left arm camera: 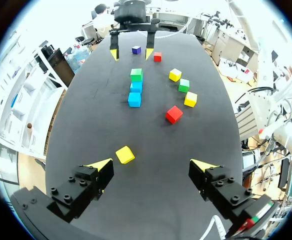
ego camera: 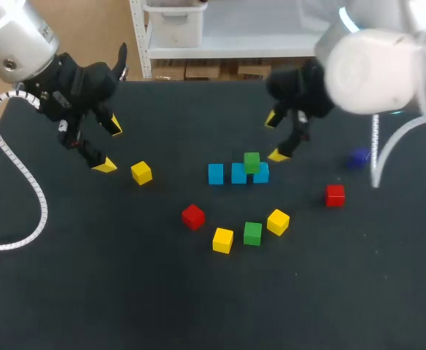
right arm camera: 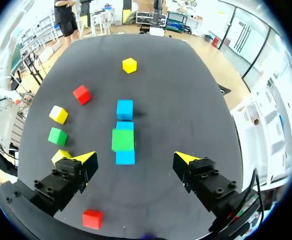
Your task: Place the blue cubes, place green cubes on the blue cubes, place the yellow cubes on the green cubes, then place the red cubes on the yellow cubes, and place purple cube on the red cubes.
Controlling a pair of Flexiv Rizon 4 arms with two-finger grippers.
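At the upper left of the head view, the left end effector (ego camera: 109,146) is hovering over the black counter (ego camera: 89,292), its yellow-tipped fingers spread wide and gripping nothing. A lone small yellow cube (ego camera: 141,173) is lying just to its right. Near the middle, a row of three small blue cubes (ego camera: 215,173) is sitting with its long axis running left to right across the frame. A stacked green cube (ego camera: 252,162) is resting squarely on top, straddling the seam between the middle and right blue ones. Below the row, a red cube (ego camera: 193,216), a second yellow cube (ego camera: 222,240), a loose green cube (ego camera: 252,233) and a third yellow cube (ego camera: 277,222) are lying in a loose arc. The right end effector (ego camera: 274,137) is hanging just up and right of the row, equally wide and empty. Further right, another red cube (ego camera: 335,195) and a purple cube (ego camera: 357,157) are waiting. The likely risk is that bringing the loose green cube in beside the stacked one nudges it off its seam, or that a wide finger clips the row and skews it.
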